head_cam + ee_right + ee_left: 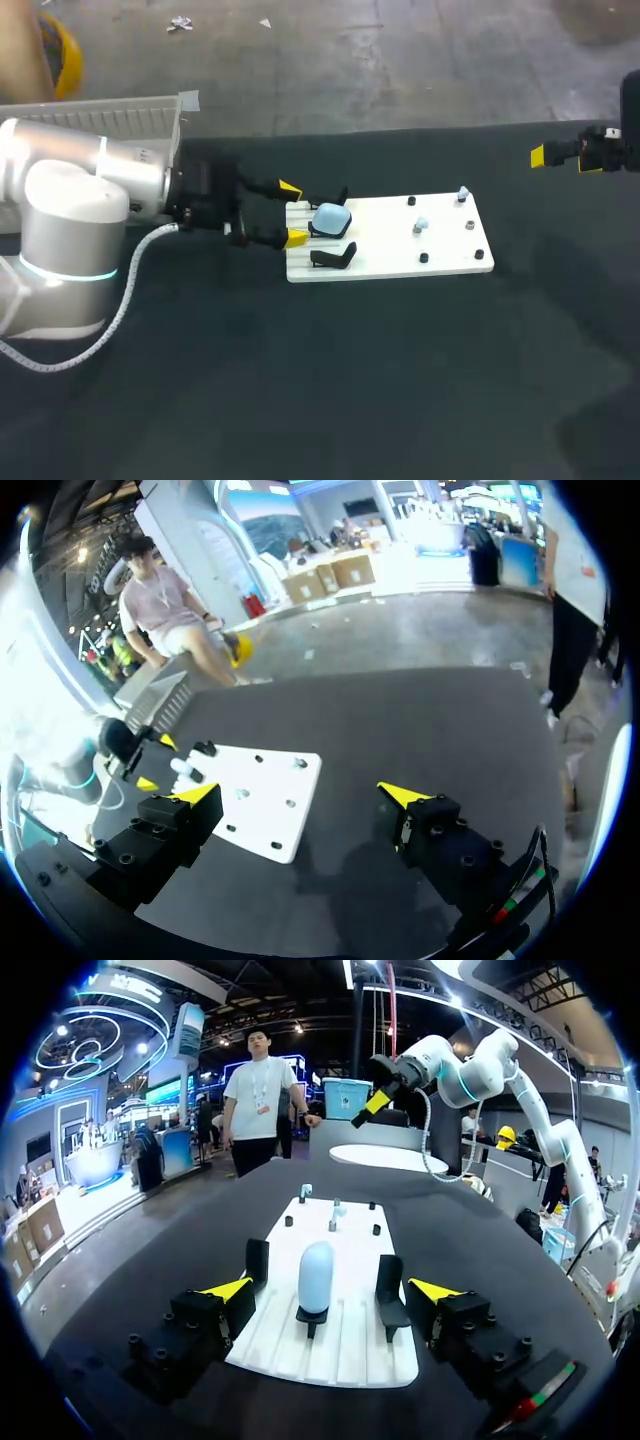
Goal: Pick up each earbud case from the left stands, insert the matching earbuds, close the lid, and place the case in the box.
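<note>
A light blue earbud case [331, 219] stands closed on the middle black stand at the left end of a white board [400, 262]. My left gripper [293, 213] is open, its yellow tips on either side of the board's left end, just short of the case. In the left wrist view the case [316, 1275] stands upright a little ahead, between the open fingers [228, 1288]. Two pale blue earbuds [462, 192] [420, 225] sit on pegs at the board's right. My right gripper [560, 155] hangs open, high at the far right, with nothing in it [300, 795].
Empty black stands [335, 258] [338, 195] flank the case. Several small black pegs [423, 258] dot the board's right half. A white ribbed box [110, 115] sits at the table's back left, behind my left arm. Dark cloth covers the table.
</note>
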Controlling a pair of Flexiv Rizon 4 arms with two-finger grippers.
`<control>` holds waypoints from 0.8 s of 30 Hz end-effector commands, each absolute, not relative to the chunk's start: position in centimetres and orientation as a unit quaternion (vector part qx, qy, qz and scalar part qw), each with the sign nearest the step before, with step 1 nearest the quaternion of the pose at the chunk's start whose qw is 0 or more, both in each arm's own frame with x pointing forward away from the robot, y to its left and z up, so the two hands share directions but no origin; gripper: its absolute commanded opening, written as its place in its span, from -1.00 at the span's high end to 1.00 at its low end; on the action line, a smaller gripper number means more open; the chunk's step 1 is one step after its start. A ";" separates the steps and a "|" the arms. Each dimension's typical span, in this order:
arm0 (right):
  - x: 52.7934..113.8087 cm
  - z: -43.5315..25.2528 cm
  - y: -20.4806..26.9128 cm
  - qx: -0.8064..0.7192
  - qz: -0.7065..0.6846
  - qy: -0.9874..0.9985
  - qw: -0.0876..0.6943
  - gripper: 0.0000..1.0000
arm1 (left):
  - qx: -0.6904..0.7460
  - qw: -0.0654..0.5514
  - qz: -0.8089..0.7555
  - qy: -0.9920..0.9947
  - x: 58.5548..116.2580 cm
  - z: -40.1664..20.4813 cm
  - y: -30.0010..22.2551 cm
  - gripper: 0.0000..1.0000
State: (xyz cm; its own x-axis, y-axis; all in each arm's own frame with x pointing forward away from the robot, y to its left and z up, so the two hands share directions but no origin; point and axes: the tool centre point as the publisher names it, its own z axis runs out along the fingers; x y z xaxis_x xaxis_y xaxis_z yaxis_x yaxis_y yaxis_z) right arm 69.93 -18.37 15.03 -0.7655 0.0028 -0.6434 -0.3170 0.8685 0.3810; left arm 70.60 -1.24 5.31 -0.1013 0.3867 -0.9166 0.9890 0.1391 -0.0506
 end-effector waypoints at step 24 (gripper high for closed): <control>70.0 15.0 -18.4 -0.087 0.242 0.908 0.331 -1.00 | 0.550 0.384 -0.399 0.625 71.0 3.7 -4.8 -0.79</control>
State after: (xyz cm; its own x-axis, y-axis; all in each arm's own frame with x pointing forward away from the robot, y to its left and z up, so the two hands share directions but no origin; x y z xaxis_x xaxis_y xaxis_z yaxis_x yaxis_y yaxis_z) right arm 69.94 -18.38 15.03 -0.7655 0.0029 -0.6435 -0.3170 0.8685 0.3810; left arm 70.64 -4.54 3.84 -0.0978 0.3778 -0.9207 0.9942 0.0791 -0.0731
